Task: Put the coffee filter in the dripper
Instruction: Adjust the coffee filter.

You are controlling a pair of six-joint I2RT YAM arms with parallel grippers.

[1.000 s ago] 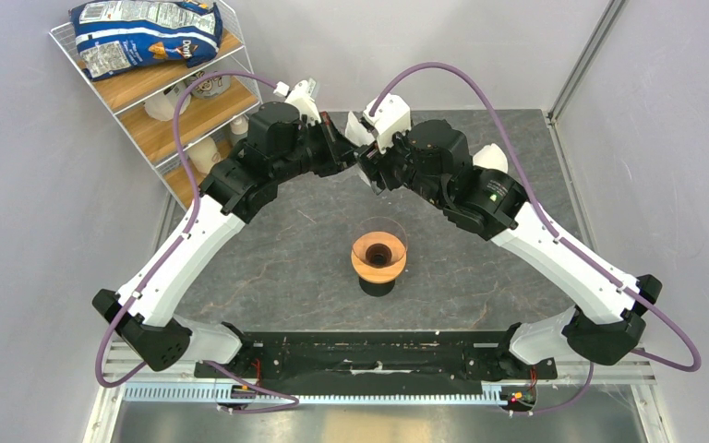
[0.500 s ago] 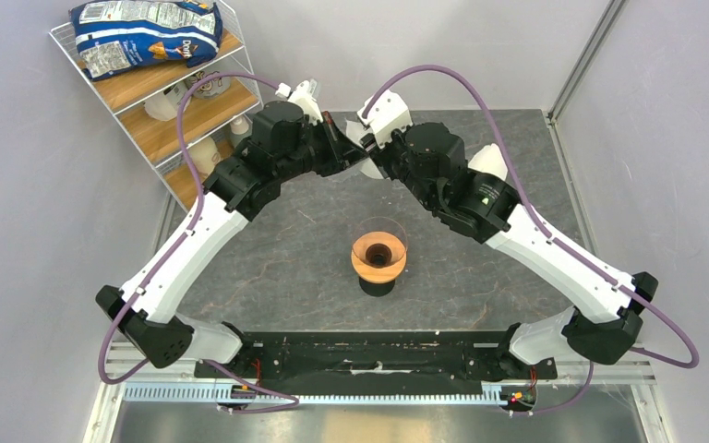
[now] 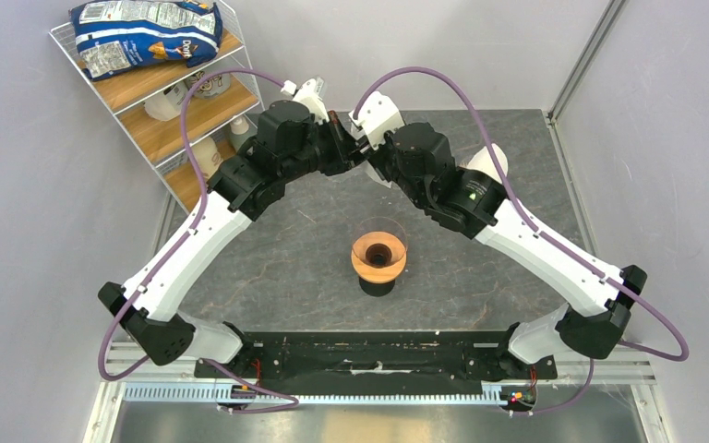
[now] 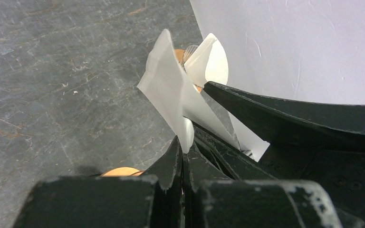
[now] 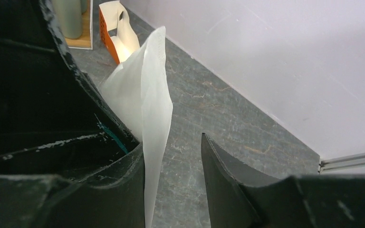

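Grey stone-patterned table [image 3: 277,249] fills the floor of a small booth with plain pale walls [image 3: 480,46]; a wire shelf rack [image 3: 162,101] with wooden boards stands at the far left corner, a blue snack bag [image 3: 143,35] lying on top; two robot arms reach from the near edge and meet nose to nose over the far middle of the table.

Left gripper [image 4: 183,147] is pinched tight on the lower edge of the coffee filter [image 4: 171,95]; the thin cream paper fans upward from the fingers, partly spread, in the air above the table; right gripper [image 5: 173,147] stands about half open with the same filter hanging between its fingers, the paper resting against one finger and a clear gap on the other side; it does not appear to grip yet.

Dripper [image 3: 378,251], a glass cone in a wooden ring on a dark base, sits at the table's centre, well apart from the filter and nearer the arm bases; it holds no filter.

Step in hand looks like a handover or a two-handed opening of the paper; next, the right fingers likely need to close gently on the free edge without creasing it; then the filter must travel to the dripper, point down.

An orange-and-white packet [image 5: 114,28] stands near the rack.
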